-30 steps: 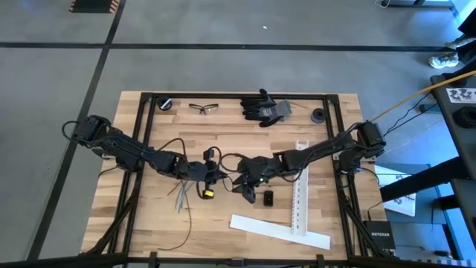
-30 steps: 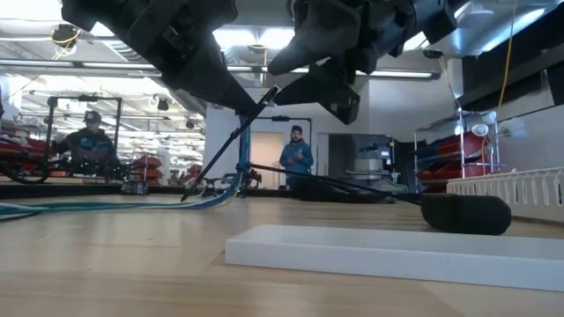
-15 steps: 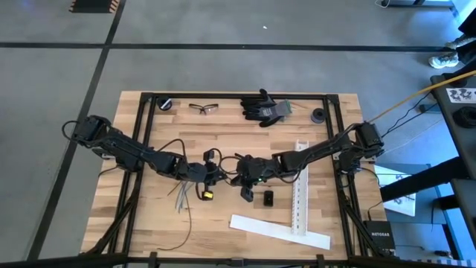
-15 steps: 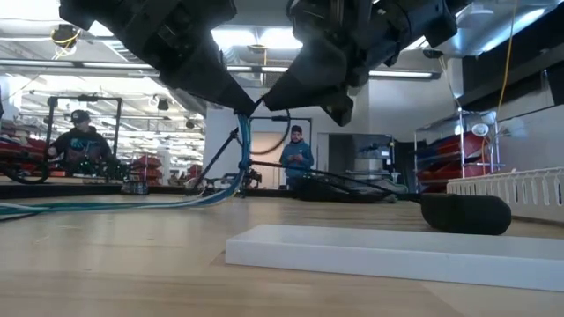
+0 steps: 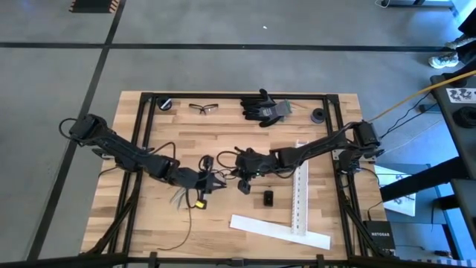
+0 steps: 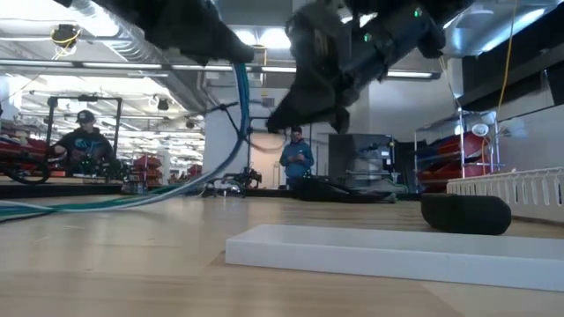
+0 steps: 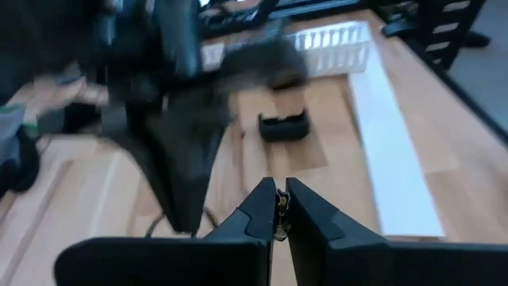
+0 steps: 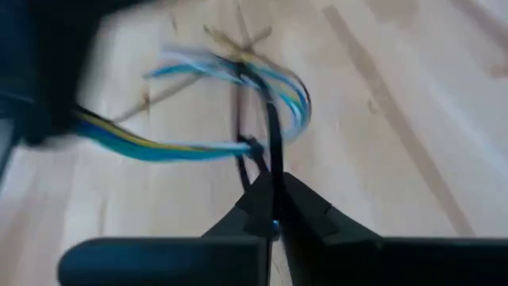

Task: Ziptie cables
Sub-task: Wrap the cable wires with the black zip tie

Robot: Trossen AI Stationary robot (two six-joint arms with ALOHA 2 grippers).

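Step in hand, as I judge it: tightening the ziptie [image 8: 270,143] around the cables [image 8: 198,147].

1. My right hand [image 5: 243,177] is fully closed, pinching the black ziptie tail between its fingertips. In the right wrist view the strap runs up from the fingertips and crosses the loop of pale blue, yellow and white wires.
2. My left hand [image 5: 210,183] is also closed. In the left wrist view a small yellowish item sits between its fingertips [image 7: 262,208]; I cannot tell what it is. I judge that this hand anchors the bundle.
3. The cables hang lifted off the tabletop [image 5: 223,134] between the two hands, near its middle, trailing down toward the left in the low view.
4. To do this well, draw the tail straight along its own line, steadily, while the left hand holds firm. A sideways pull could slip the strap from the pinch or drag wires out of the loop.

Change from one second ago: the right hand was partly open and has now closed. Both hands have shifted, and the bundle has risen from the tabletop.
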